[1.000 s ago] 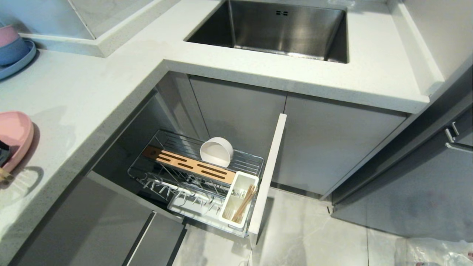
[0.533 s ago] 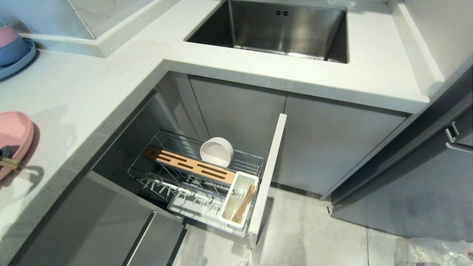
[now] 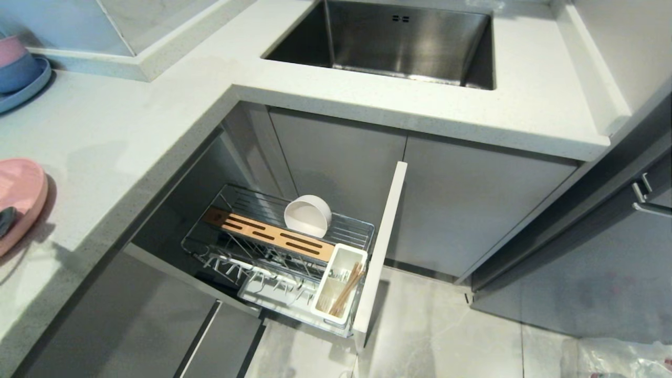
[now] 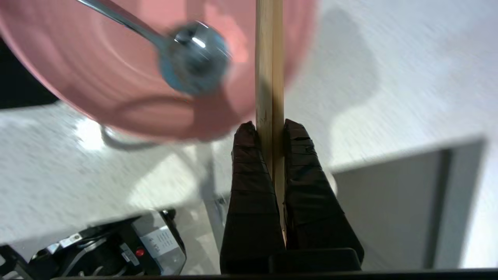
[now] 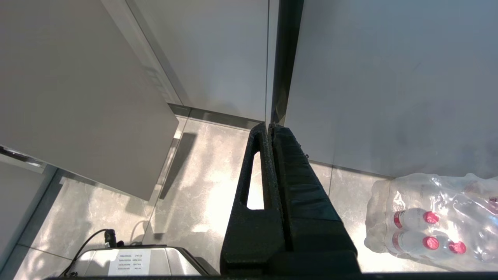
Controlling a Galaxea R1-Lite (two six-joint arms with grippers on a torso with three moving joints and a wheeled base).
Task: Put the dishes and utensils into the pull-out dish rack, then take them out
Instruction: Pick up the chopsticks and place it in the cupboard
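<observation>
Chopsticks (image 4: pixel 267 66) sit clenched in the left gripper (image 4: pixel 267 128) above the pink plate (image 3: pixel 18 199) and spoon (image 4: pixel 190 58) on the speckled desk (image 3: pixel 131 126); held near one end, they could swivel or slip. Rack (image 3: pixel 278 247) stands open below; right gripper (image 5: pixel 271 128) idles closed over tiled floor (image 5: pixel 186 186).

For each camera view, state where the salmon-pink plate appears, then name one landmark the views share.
Head view: pink plate at far left edge, on the countertop.
Left wrist view: plate fills the upper left, spoon on it.
Right wrist view: not in it.
Shared landmark: the grey cabinet fronts.
</observation>
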